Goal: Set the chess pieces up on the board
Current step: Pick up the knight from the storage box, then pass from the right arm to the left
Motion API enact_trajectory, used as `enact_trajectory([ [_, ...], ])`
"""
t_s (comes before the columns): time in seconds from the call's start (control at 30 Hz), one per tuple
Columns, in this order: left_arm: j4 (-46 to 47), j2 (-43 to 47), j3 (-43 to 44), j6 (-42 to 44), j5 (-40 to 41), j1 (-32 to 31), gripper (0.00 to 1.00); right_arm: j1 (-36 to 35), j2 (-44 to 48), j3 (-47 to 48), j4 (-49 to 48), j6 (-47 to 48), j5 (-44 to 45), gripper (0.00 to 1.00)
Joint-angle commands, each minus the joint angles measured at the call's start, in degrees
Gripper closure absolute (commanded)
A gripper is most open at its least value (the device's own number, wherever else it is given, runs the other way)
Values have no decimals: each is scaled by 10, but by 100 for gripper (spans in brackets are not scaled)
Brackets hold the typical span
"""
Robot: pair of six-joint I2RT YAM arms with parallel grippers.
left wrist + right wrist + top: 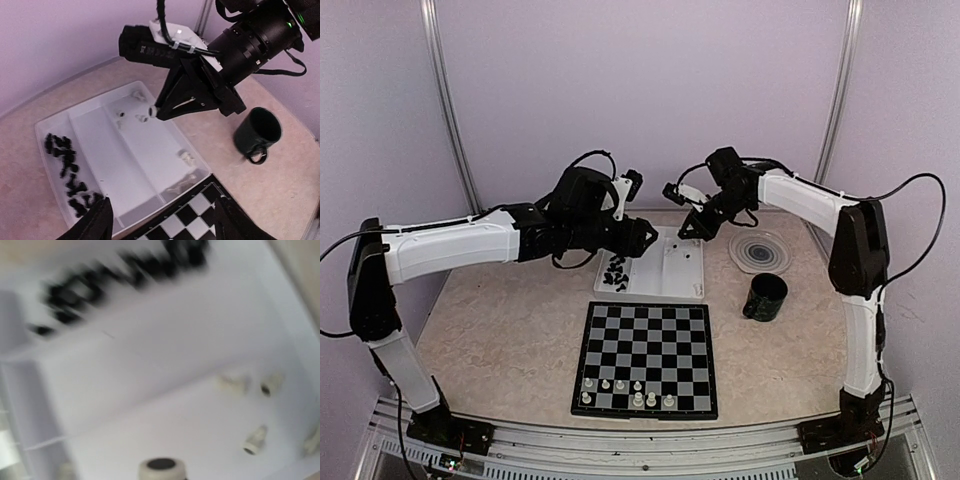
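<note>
While hovering above the right side of the white tray, pinching one white piece between the closed tips of the right gripper, clear of the tray floor. Presenting the left gripper released, fingers spread wide and grasping nothing, hanging over the near edge of the same tray, just beside the far border of the board. Lying flat on the marbled tabletop, centred between the two arms and directly in front of the tray. Carrying several placed white pieces on the two rows nearest the arm bases, each standing upright inside its own square. Storing the black pieces as a loose heap along the left end of the tray, all of them off the board. Storing a few loose white figures in the right section of the tray, lying on their sides and apart from one another, blurring in the right wrist view. Standing upright to the right of the board, well apart from it: a dark green mug, handle pointing towards the board. Lying flat behind the mug and just beside the tray's right edge: a round disc with concentric rings.
</note>
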State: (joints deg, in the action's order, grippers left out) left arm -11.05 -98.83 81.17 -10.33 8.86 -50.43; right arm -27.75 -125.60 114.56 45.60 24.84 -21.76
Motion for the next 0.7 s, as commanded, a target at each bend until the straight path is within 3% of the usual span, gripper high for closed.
enact_trajectory([
  [0.0, 82, -11, 4, -118, -274, 56, 36, -26, 82, -65, -25, 61, -79, 100],
  [0.13, 175, -20, -39, -210, -360, 85, 36, -47, 144, -148, -75, 105, -89, 100],
  [0.37, 207, -53, -44, -250, -419, 87, 42, -95, 171, -174, -79, 131, -65, 100],
  [0.5, 201, -67, -43, -263, -416, 87, 48, -112, 172, -170, -79, 132, -58, 100],
  [0.67, 197, -67, -52, -273, -383, 89, 45, -115, 173, -165, -83, 124, -47, 100],
])
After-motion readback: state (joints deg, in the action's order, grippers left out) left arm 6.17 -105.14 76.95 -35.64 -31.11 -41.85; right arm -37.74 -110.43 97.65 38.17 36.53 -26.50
